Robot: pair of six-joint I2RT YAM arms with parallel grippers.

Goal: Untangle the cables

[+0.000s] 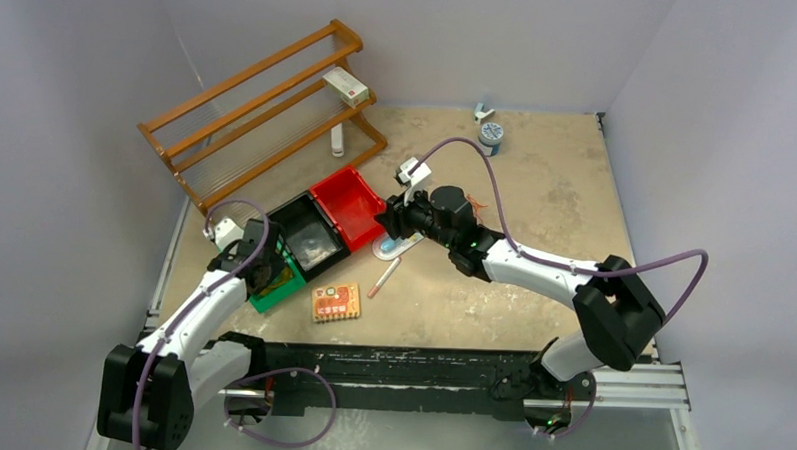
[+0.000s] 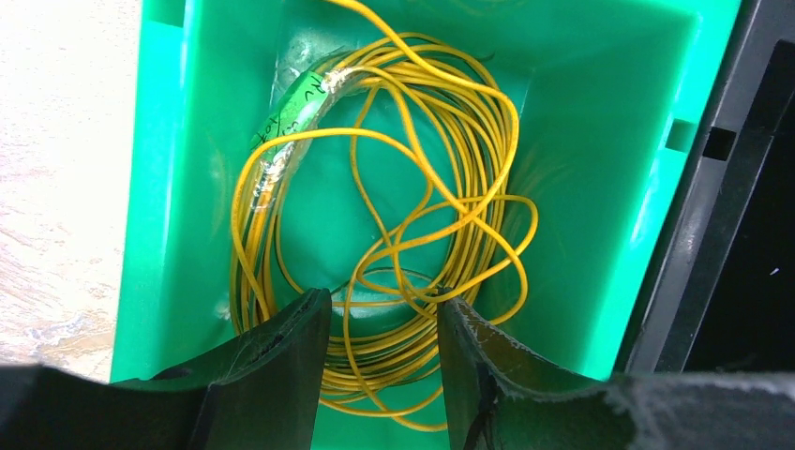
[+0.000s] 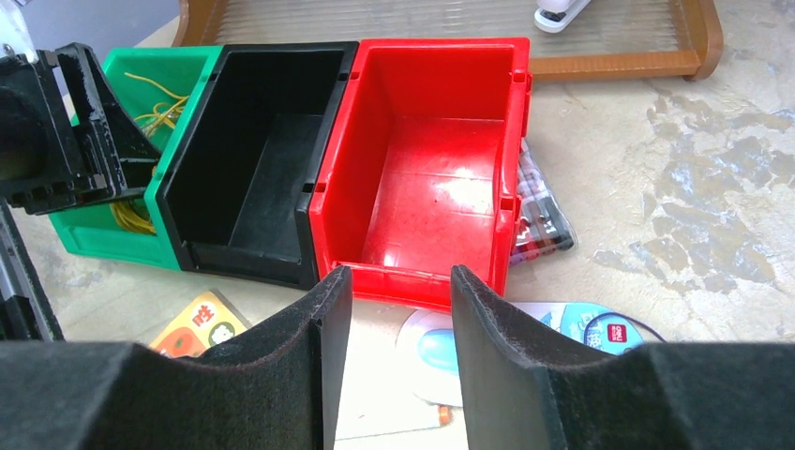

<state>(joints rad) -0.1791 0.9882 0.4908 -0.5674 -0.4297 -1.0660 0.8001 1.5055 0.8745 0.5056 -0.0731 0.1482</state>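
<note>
Cable [image 2: 497, 141], yellow, coiled in green bin [image 2: 159, 187]; left fingers [image 2: 281, 366] parted above.

Top external: high overhead at the near side, looking down over the mottled beige tabletop [image 1: 536, 190], distant.
Left wrist: just above the left gripper [image 2: 382, 305], facing down into the green plastic bin [image 2: 159, 187], very close.
Right wrist: behind the right gripper [image 3: 401, 277], facing forward onto the red plastic bin [image 3: 441, 178], near.
Shared: all three show the green plastic bin.

Pale grey walls [image 1: 481, 38] on 3 sides; beige mottled tabletop [image 1: 545, 200]; wooden rack [image 1: 268, 120] back-left.
</note>
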